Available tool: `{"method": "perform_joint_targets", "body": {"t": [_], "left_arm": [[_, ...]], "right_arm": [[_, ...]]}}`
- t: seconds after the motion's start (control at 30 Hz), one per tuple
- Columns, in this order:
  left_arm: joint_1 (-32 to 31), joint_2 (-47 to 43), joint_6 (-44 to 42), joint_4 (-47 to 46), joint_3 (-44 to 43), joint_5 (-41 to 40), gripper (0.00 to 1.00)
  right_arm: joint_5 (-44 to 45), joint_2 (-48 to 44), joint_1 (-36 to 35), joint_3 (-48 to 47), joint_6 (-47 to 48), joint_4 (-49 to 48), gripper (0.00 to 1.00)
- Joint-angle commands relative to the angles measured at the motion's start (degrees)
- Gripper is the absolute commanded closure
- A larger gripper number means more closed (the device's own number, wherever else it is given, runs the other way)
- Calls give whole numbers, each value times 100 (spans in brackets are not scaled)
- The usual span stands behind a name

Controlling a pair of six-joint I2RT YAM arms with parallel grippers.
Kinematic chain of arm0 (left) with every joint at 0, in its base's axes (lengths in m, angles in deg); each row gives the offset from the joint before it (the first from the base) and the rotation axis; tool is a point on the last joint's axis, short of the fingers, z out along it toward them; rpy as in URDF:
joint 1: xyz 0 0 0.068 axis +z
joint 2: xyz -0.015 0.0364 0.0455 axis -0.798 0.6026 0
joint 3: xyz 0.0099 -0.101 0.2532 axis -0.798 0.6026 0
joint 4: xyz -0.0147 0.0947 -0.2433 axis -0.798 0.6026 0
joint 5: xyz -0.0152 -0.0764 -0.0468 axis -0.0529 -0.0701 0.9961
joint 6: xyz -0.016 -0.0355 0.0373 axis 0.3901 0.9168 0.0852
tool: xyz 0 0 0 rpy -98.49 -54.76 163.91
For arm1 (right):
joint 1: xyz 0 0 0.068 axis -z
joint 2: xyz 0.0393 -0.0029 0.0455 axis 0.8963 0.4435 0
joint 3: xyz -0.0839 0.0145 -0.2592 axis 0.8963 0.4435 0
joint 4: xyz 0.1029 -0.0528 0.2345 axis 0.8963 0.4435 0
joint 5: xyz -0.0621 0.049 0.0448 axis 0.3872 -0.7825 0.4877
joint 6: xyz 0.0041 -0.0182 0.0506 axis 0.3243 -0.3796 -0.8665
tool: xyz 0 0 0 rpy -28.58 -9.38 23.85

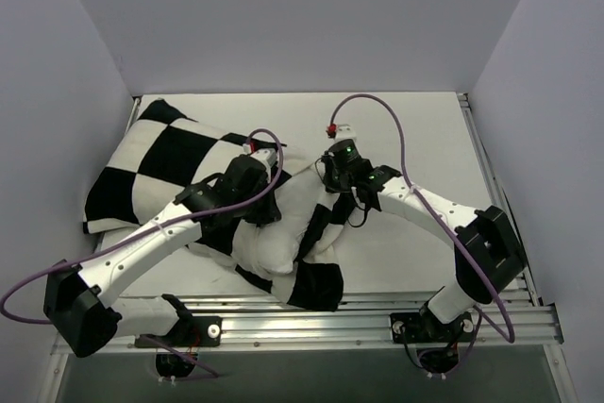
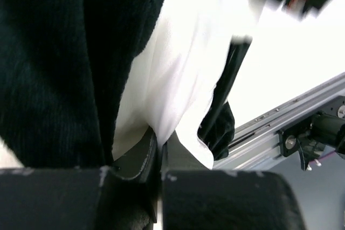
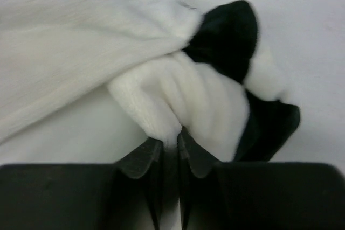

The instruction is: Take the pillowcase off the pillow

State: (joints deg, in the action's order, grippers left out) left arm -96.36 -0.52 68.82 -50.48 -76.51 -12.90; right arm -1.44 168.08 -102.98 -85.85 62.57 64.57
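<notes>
The black-and-white checkered pillowcase [image 1: 160, 162] lies at the left of the table, with a loose end [image 1: 316, 285] near the front edge. The plain white pillow [image 1: 274, 243] bulges out of it in the middle. My left gripper [image 1: 269, 214] is shut on a fold of the smooth white pillow [image 2: 178, 63], with dark pillowcase fabric [image 2: 43, 68] to its left; its jaws [image 2: 160, 138] pinch the cloth. My right gripper [image 1: 326, 197] is shut on a bunched, fuzzy edge of the pillowcase [image 3: 199, 100], jaws [image 3: 171, 138] closed on it, beside the pillow [image 3: 70, 36].
The white table [image 1: 415, 129] extends to the right and back. Aluminium rails [image 1: 359, 318] run along the near edge and also show in the left wrist view [image 2: 285, 117]. Pale walls enclose the table on three sides. Purple cables [image 1: 396, 129] loop over both arms.
</notes>
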Motion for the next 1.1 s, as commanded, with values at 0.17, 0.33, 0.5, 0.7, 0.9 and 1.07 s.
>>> {"method": "perform_joint_targets", "body": {"t": [0.17, 0.33, 0.5, 0.7, 0.9, 1.07], "left_arm": [[465, -1169, -73, 1035, 99, -739, 98], [1072, -1794, -125, 1124, 407, -292, 98], [1081, -2067, -266, 345, 811, 288, 98], [1055, -1734, -284, -1231, 988, 1518, 98], [809, -1329, -494, -1461, 382, 1433, 33], [826, -1408, -355, -830, -57, 503, 4]], "right_arm": [[462, -53, 1987, 772, -756, -168, 100], [-555, 368, 2761, 1071, -1100, -571, 100], [-2551, 694, 2657, 1352, -1082, -1923, 100], [-2994, 440, 2569, 1353, -908, -1674, 92], [-1810, -588, 2473, 782, -441, -225, 46], [-613, -1291, 1762, 246, -20, 736, 18]]}}
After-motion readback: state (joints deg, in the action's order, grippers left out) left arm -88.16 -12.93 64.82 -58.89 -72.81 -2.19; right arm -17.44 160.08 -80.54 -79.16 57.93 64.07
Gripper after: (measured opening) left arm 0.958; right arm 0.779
